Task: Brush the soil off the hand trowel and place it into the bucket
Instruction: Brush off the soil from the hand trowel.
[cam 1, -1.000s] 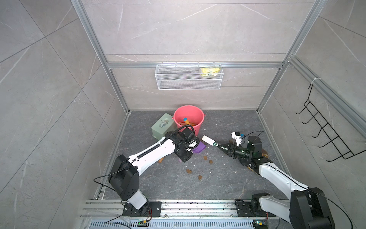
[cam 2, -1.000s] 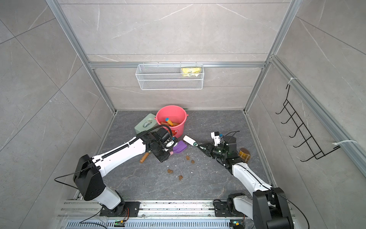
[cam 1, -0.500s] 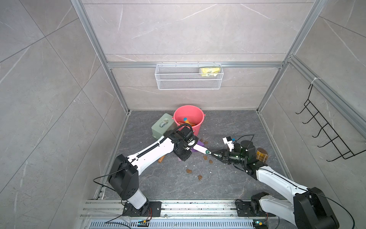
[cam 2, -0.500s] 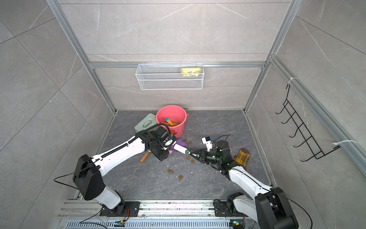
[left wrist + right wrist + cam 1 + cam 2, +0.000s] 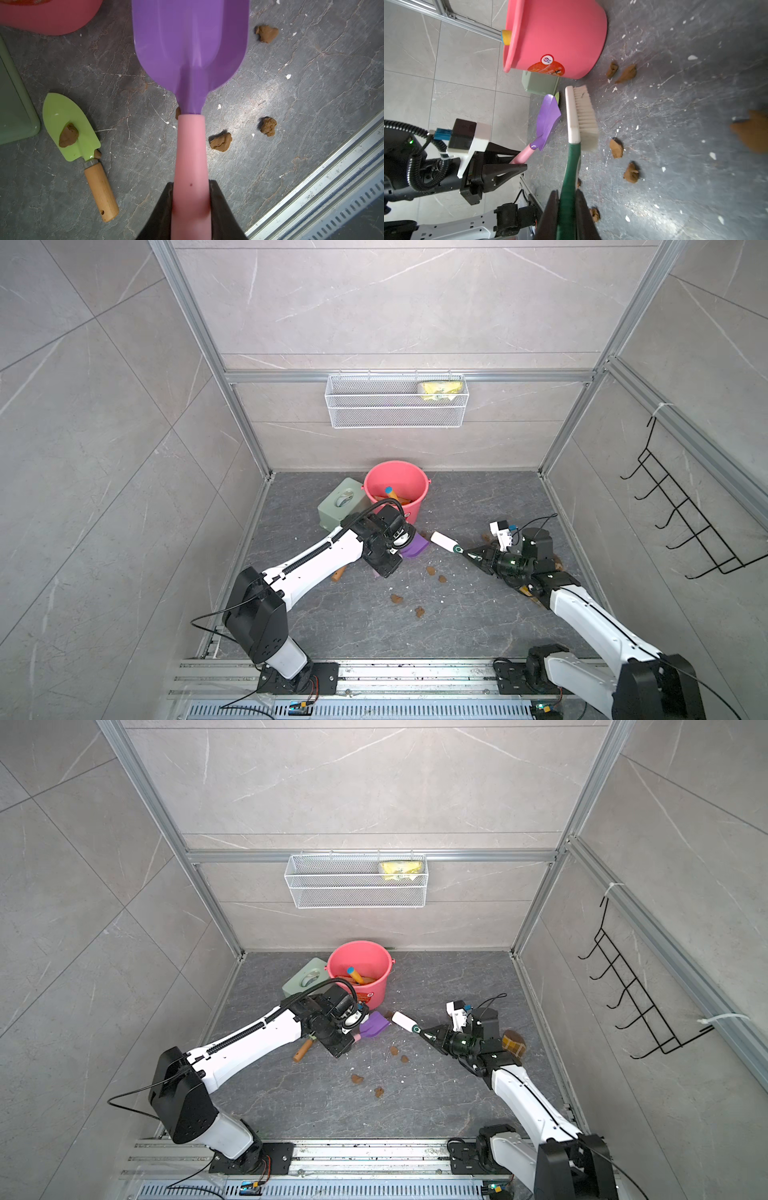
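Brush (image 5: 583, 116) withdrawn — right tool (image 5: 566, 194) clamps its green handle, left tool (image 5: 191, 185) grips the glossy purple trowel (image 5: 191, 41).

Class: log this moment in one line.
left gripper: shut on purple plastic trowel; right gripper: shut on green-handled white brush; brush: beside blade, apart; coral plastic bucket: trowel outside

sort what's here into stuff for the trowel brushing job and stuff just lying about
For the job: purple trowel, left gripper holding it, brush, right gripper holding it, bucket, soil lumps.
Lying about: green box, wire basket, yellow packet.
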Motion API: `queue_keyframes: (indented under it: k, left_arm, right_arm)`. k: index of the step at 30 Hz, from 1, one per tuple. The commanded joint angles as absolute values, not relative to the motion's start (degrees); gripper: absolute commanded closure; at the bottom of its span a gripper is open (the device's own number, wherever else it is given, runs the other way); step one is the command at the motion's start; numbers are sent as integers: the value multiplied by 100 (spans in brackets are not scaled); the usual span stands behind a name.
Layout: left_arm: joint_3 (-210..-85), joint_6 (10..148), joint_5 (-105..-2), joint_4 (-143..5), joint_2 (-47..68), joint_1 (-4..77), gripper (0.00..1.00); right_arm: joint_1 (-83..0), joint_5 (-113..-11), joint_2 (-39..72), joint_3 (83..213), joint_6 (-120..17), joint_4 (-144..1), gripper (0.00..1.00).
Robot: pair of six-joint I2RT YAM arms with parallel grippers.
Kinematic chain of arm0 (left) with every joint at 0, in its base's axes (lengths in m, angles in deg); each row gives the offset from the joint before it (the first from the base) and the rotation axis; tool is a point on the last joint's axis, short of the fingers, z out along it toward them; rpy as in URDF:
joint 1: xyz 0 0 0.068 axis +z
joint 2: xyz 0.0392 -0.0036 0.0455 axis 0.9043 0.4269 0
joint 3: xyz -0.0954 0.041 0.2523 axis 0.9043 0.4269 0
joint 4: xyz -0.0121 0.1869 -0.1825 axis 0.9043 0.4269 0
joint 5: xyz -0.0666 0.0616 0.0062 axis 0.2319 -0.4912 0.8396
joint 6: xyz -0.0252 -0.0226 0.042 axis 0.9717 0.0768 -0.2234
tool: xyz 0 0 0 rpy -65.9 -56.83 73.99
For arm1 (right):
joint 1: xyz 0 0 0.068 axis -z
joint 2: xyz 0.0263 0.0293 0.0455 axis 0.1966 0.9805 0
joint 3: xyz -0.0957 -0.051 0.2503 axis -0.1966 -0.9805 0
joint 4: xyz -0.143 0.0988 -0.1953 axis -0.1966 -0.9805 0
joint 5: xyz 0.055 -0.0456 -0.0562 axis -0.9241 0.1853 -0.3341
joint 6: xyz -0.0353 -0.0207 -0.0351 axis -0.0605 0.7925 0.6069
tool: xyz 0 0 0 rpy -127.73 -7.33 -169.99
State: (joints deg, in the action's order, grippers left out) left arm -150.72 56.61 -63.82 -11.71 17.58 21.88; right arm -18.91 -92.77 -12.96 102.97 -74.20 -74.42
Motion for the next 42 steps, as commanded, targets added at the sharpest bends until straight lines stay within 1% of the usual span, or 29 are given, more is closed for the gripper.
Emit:
queue_keyframes:
  k: [1, 4, 6, 9, 13, 21, 26, 29, 34, 42]
  left_arm:
    - [-15195, 5824, -6084, -1017, 1521, 2360, 100]
    - [-15300, 6044, -5702, -800, 1465, 2624, 100]
    - [-15389, 6240, -5408, -587, 1438, 2845, 100]
    - [-15455, 6576, -4810, -251, 1332, 3204, 100]
    - [-15496, 6900, -4110, 129, 1253, 3490, 100]
    - [-15755, 7032, -3704, 910, 1597, 3473, 100]
    - [-15931, 6922, -3410, 1301, 1829, 3310, 100]
    - [-15958, 6874, -3406, 1423, 1942, 3214, 100]
    - [-15981, 6864, -3495, 1451, 2086, 3097, 100]
    - [-16113, 6836, -3684, 1486, 2189, 2975, 100]
  right_arm:
    - [-1927, -8874, -1848, 10556, -6618, -8010, 100]
    - [-2188, -8579, -2086, 10592, -6209, -8296, 100]
    - [-2585, -8091, -2162, 10733, -5814, -8669, 100]
    - [-3515, -6966, -2226, 10970, -5133, -9142, 100]
    - [-4477, -6093, -2254, 10922, -4561, -9004, 100]
    - [-6604, -4235, -1638, 10886, -3063, -8542, 100]
    - [-7591, -2923, -1125, 10915, -1959, -8263, 100]
    - [-7864, -2412, -947, 10821, -1556, -7843, 100]
    - [-8130, -2097, -893, 10730, -1105, -7354, 100]
    - [-8073, -904, -580, 10790, -1279, -7691, 100]
